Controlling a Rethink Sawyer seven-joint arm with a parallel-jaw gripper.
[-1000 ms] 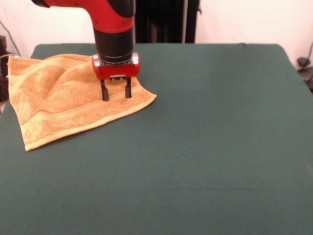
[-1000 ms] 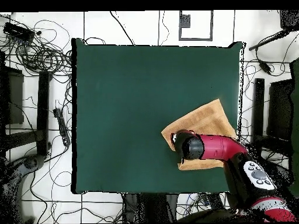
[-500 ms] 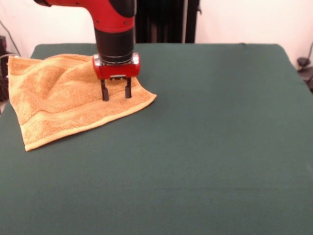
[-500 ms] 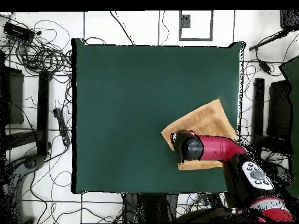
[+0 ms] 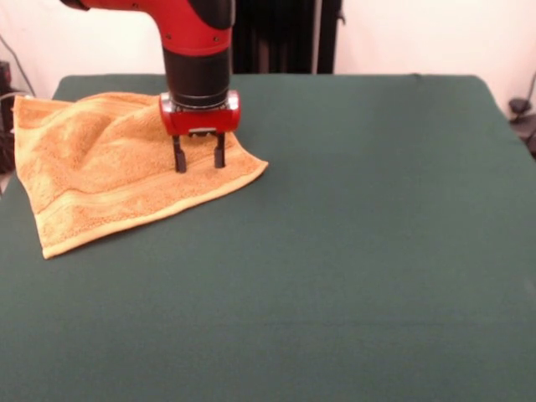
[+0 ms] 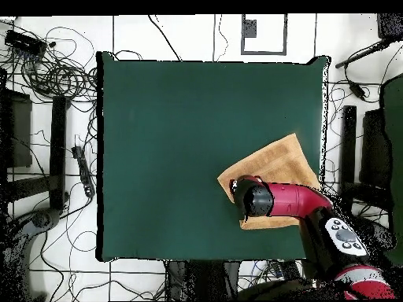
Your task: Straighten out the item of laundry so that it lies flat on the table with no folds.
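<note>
The golden-orange towel (image 5: 100,163) lies spread on the far left part of the green table (image 5: 335,251) in the front view, with a raised wrinkle near its far edge and a woven band along its near edge. Its left side reaches the table's edge. My gripper (image 5: 199,164) hangs straight down over the towel's right corner, open, with the fingertips just above or touching the cloth. In the overhead view the towel (image 6: 275,161) sits at the table's right side, and the red arm covers its lower part and hides the gripper.
Cables and stands (image 6: 55,79) lie on the floor around the table in the overhead view. A dark stand (image 5: 285,38) rises behind the table's far edge in the front view.
</note>
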